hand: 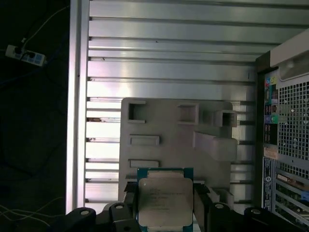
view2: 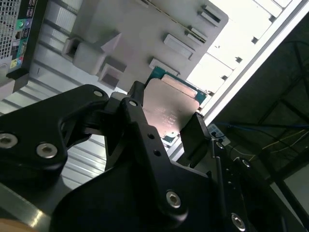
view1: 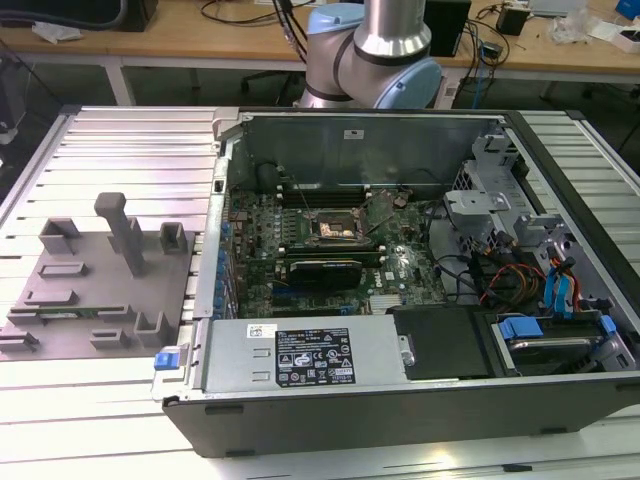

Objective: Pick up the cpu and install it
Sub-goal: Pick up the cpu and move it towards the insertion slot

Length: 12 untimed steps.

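The cpu [hand: 164,202], a flat square chip with a silvery top and a green rim, sits between the black fingers [hand: 202,209] of my gripper [hand: 165,212], which is shut on its two opposite edges. In the second wrist view the cpu [view2: 170,104] shows the same grip, with a finger [view2: 137,116] on each side of it. It hangs well above the grey fixture plate [hand: 174,130] on the ribbed aluminium table [hand: 169,53]. The dark motherboard socket [view1: 335,228] lies open inside the computer case [view1: 400,300], in the exterior view.
The grey fixture plate [view1: 100,290] with upright blocks lies at the exterior view's left, beside the open case. The arm's base [view1: 385,50] stands behind the case. A power supply [view1: 300,352], drive bays [view1: 545,330] and cables fill the case's front and right.
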### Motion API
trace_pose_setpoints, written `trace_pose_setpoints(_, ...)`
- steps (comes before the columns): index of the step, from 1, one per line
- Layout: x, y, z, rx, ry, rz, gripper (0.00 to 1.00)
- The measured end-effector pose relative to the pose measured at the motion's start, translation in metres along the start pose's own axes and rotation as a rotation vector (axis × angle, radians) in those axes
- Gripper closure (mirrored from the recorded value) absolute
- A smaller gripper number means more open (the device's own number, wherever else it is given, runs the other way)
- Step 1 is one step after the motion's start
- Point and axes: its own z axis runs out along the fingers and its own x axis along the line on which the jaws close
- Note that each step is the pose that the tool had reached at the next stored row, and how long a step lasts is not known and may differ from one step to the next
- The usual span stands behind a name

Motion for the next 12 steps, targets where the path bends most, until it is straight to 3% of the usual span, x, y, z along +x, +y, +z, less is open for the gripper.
trace_pose_setpoints(12, -0.0292, -0.0007, 0.0007, 0.0, 0.0, 0.0, 0.45)
